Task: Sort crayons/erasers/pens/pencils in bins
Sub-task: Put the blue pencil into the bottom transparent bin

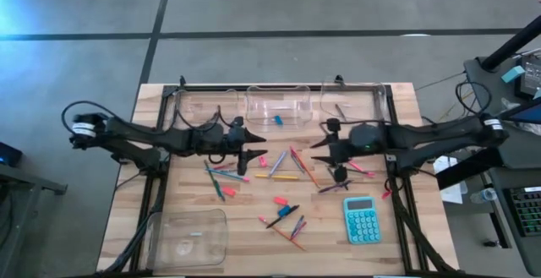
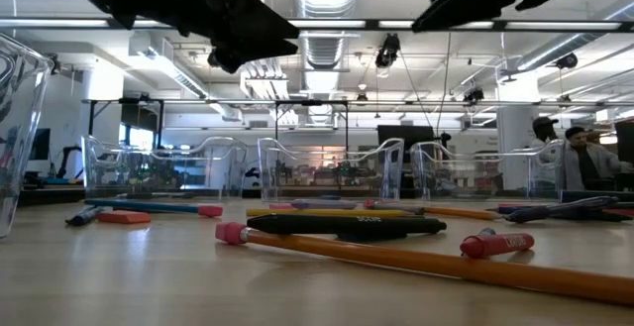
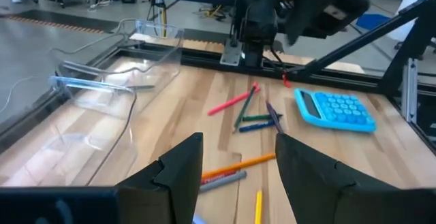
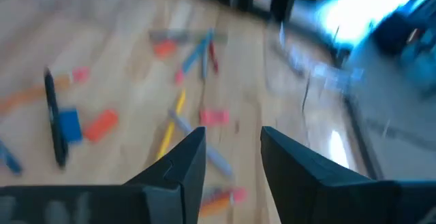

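High view over the wooden bench (image 1: 186, 189): we see both dark arms reaching inward above a scatter of writing tools, the sorting largely undone. The left gripper (image 1: 256, 157) hangs near the far-left bins with its jaws parted and nothing between them, as its wrist camera confirms. The right gripper (image 1: 319, 149) hovers just beyond the middle of the scatter; its jaws stand a little apart and empty in its own wrist picture.

Three clear bins (image 1: 276, 107) line the far edge, and a fourth (image 1: 188, 237) sits alone at the near-left corner. One small blue piece lies in the middle far bin; we cannot tell what else the bins hold. Pencils (image 1: 286, 177), pens (image 1: 281, 221), crayons (image 1: 226, 191) and erasers (image 1: 280, 200) lie mixed across the bench centre, some crossing or touching. A teal calculator (image 1: 362, 219) rests near the right, apart from the pile.

We judge every piece light and rigid. The pencils and pens are slim, smooth and round, apt to roll or pivot if pinched near an end, so a grasp across the middle of the shaft looks safest. The stubby crayons may be waxy and could snap under hard pressure. The blocky erasers look rubbery and should grip well on their flat sides. The thin, glossy, round-cornered bins may slide if nudged.
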Action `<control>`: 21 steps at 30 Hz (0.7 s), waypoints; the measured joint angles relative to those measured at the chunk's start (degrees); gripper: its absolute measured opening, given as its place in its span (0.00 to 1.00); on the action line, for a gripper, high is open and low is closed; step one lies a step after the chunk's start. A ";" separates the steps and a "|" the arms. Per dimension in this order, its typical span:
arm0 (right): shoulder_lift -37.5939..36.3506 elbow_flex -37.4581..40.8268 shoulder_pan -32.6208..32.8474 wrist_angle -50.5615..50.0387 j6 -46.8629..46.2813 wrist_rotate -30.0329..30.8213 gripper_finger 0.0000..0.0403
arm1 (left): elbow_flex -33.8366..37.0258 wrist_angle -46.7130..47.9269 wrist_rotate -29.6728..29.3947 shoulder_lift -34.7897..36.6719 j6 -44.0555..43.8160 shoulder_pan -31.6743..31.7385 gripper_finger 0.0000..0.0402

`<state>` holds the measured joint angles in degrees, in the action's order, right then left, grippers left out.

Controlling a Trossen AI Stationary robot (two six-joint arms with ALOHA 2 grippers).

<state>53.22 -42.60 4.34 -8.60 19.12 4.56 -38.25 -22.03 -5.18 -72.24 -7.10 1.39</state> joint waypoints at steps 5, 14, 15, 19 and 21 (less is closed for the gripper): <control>-3.29 6.67 0.38 12.81 2.88 0.12 0.33 | -3.10 1.63 -0.03 -1.81 2.97 0.02 0.42; -2.84 7.88 -0.64 17.84 9.55 0.14 0.34 | -8.93 14.49 -1.31 -1.87 5.94 1.29 0.42; -2.87 7.88 -0.62 17.92 10.62 0.15 0.34 | -9.08 14.69 -1.36 -1.87 5.95 1.45 0.42; -2.82 7.88 -0.76 18.01 14.75 2.01 0.33 | -9.11 16.25 -1.36 -2.51 3.67 1.64 0.42; -2.57 7.88 -1.37 18.27 16.08 2.40 0.33 | -9.18 16.49 -1.36 -2.69 2.92 1.62 0.42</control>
<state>50.65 -34.72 2.97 9.67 35.20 6.96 -47.42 -5.54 -6.55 -74.93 -4.19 3.01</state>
